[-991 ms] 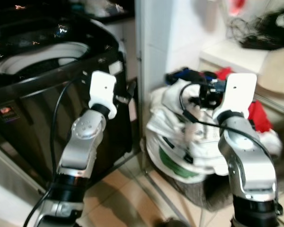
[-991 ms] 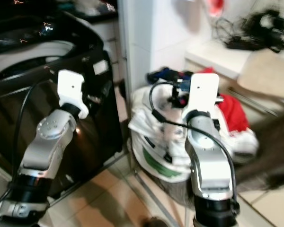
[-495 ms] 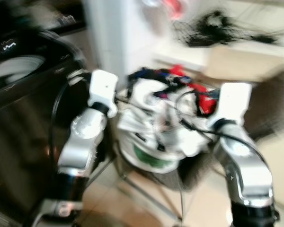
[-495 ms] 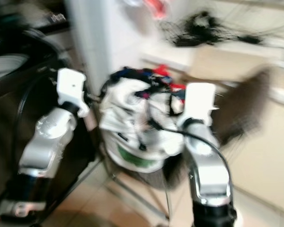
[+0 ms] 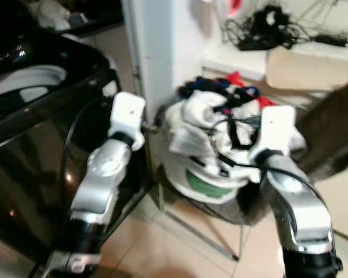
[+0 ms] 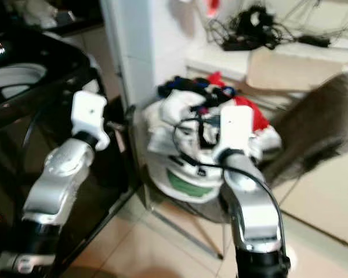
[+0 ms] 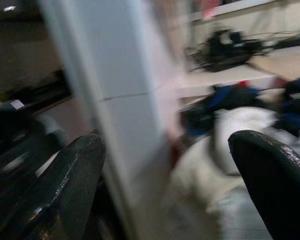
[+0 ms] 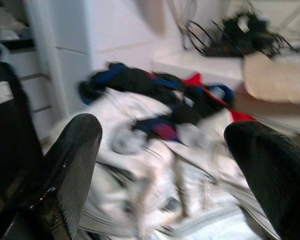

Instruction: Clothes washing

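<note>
Both claws stand raised in the left eye view: the left gripper (image 5: 145,124) at 10 o'clock beside the black washing machine (image 5: 40,116), the right gripper (image 5: 261,136) at 3 o'clock over the laundry basket (image 5: 220,202) — its heap of clothes (image 5: 203,121) sits at 1 o'clock against the white pillar (image 5: 153,52).

Right eye view, same layout: the clothes (image 6: 185,110) lie just ahead of the right arm, cables (image 6: 243,29) on the shelf at 12 o'clock.

Left wrist view: its 2 fingers (image 7: 65,185) are spread wide, nothing between them, the pillar (image 7: 110,100) straight ahead. Risk — that arm clips the pillar if it reaches forward.

Right wrist view: fingers (image 8: 65,170) released and wide apart, aimed at the white and dark garments (image 8: 160,130). Everything is blurred, so a reach now could likely miss, or snag several tangled pieces and tip the basket.
</note>
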Motion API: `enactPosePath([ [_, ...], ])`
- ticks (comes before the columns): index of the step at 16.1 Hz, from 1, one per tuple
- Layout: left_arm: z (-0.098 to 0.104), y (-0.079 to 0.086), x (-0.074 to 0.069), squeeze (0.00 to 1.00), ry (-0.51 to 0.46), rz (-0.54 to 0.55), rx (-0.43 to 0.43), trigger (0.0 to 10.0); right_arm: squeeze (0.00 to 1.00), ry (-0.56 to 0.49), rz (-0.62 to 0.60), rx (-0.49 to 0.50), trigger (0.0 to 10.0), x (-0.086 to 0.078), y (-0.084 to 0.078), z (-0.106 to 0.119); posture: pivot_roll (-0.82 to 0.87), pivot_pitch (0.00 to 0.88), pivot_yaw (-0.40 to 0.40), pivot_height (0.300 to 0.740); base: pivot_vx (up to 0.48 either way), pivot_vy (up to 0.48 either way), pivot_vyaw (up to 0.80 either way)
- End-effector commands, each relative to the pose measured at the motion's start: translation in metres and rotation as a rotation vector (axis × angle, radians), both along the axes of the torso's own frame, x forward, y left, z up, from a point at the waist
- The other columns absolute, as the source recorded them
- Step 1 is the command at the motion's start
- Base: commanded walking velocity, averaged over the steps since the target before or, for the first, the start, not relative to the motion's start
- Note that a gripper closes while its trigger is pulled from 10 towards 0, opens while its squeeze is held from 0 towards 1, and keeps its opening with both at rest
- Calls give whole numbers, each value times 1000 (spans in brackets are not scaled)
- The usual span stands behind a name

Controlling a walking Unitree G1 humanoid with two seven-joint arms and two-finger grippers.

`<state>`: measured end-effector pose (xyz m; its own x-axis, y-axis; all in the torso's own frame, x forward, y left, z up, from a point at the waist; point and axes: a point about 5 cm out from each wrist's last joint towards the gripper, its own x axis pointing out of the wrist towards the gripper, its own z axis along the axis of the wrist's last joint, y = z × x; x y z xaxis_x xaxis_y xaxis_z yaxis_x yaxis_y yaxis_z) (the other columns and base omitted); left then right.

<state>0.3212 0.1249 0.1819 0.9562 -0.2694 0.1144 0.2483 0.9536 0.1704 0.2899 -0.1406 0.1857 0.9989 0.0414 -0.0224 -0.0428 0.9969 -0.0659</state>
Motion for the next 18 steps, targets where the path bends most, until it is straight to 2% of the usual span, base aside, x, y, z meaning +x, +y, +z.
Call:
enactPosePath([
  [1,3,-5,-3,0,-10,-1,-14,10000,0,-2,-20,-27,10000,1,-6,-1,-96,0,10,740,0,-480,0],
  [2,3,-1,-4,0,-4,24,-82,10000,0,-6,-9,-43,10000,3,-5,-2,-82,0,-6,740,0,0,0],
  [4,5,4,-6,0,-10,38,-53,10000,0,-13,49,-65,10000,5,0,-2,-72,0,-15,740,0,0,0],
  [6,7,8,-6,0,-20,50,-62,10000,0,-8,85,-81,10000,5,5,-3,-66,0,-17,740,124,0,266],
  [10,7,7,-8,0,-16,39,-59,10000,0,-12,60,-81,10000,7,0,-4,-66,0,-9,740,372,0,800],
  [12,8,5,-7,0,-13,32,-62,10000,0,-13,35,-47,10000,7,-6,-3,-68,0,-4,740,373,0,0],
  [18,8,5,-7,0,-4,22,-55,10000,0,-23,27,-46,10000,6,-6,-4,-63,0,8,740,375,0,0],
])
